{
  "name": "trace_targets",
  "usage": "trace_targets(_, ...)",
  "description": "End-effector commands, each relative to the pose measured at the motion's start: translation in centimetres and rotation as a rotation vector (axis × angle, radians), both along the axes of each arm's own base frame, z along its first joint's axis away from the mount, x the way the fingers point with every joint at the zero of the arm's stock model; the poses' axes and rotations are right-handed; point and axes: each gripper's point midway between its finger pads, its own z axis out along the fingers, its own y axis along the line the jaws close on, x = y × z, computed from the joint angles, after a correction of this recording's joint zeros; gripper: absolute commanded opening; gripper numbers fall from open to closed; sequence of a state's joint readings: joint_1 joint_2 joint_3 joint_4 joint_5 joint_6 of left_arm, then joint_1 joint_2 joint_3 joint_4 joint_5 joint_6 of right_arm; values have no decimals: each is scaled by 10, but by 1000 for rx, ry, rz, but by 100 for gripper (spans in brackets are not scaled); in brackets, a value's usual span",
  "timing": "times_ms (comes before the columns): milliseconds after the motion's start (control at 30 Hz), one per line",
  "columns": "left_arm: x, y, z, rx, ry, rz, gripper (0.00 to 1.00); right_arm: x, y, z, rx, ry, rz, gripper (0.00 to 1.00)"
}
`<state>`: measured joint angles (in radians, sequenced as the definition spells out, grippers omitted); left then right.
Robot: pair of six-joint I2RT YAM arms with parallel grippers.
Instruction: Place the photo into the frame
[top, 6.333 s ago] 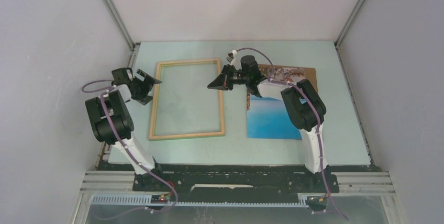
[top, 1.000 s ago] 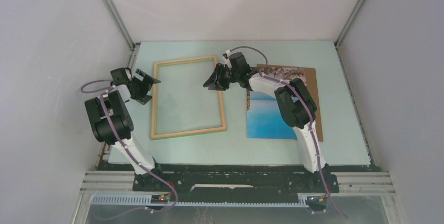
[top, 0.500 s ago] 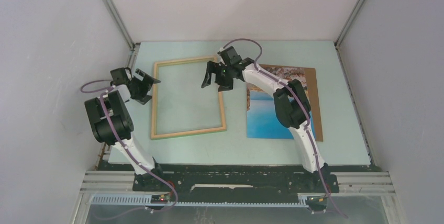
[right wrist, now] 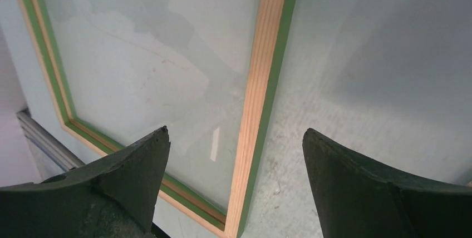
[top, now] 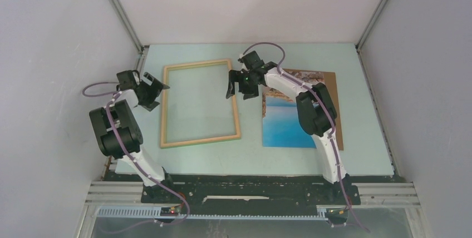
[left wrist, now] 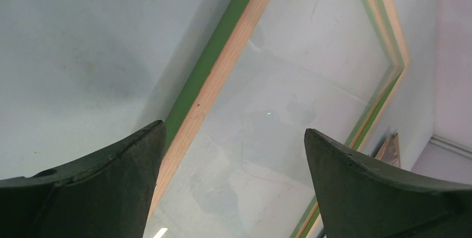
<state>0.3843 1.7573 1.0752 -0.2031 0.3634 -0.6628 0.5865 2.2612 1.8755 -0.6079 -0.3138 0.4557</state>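
- While the frame (top: 200, 140) lies flat on the counter (top: 367, 138), the right end effector (top: 240, 89) hangs wide open above its right rail.
- left end effector (top: 156, 94) is spread too, both empty.
- photo (top: 289, 124) lies right of it.

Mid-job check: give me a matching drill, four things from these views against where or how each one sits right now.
1. photo
2. frame
3. left gripper
4. right gripper

A. open, above the frame rail nearest the photo
B. pale wood face up
C. lying on a brown board
D. open, by the frame rail farthest from the photo

Pairs: 1-C, 2-B, 3-D, 4-A
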Motion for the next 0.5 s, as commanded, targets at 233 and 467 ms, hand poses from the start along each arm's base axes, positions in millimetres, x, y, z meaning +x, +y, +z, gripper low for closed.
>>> trace_targets(233,6,-13,-2,-27,1,-44,100,31,7,20,220,-18,-64,90)
trace_targets(467,-6,-39,-9,-167,-14,-25,100,24,6,12,250,36,-58,83)
